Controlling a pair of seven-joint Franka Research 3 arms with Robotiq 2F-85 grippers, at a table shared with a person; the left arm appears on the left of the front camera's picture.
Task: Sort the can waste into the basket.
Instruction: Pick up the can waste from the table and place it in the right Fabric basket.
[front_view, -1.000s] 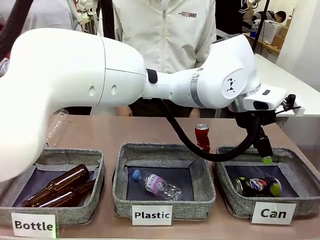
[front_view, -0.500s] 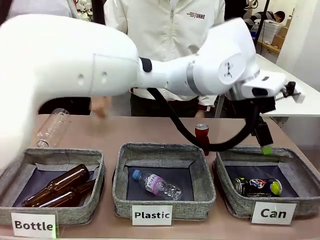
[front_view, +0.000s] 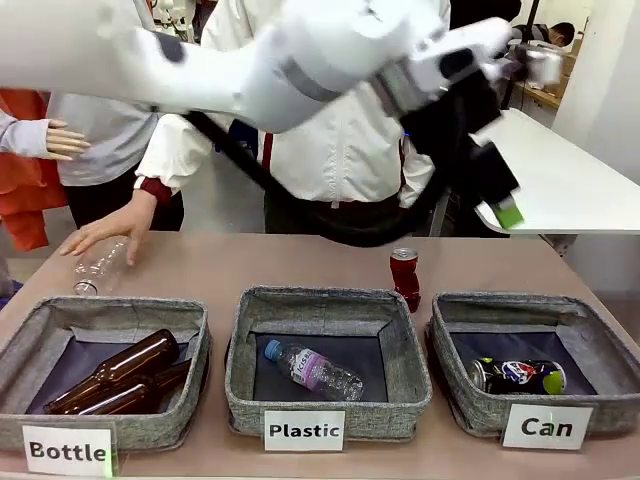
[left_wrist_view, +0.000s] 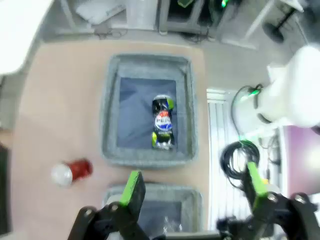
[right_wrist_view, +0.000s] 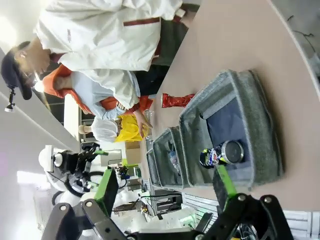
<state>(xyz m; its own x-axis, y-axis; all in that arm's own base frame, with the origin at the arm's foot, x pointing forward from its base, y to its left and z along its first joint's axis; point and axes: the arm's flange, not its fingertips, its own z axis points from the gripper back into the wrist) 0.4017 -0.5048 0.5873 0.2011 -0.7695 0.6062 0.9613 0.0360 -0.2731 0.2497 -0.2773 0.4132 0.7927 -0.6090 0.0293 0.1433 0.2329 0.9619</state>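
Basket with dark can under spread, empty left gripper; red can upright outside.

Open air over the Can basket as I look: my left arm hangs high above the table, well off it. The dark can lies along the front wall, so the back of the floor is bare. The red can stands upright behind the gap between Plastic basket and Can basket (tight there). Far left, a person's hand sits by a clear bottle.
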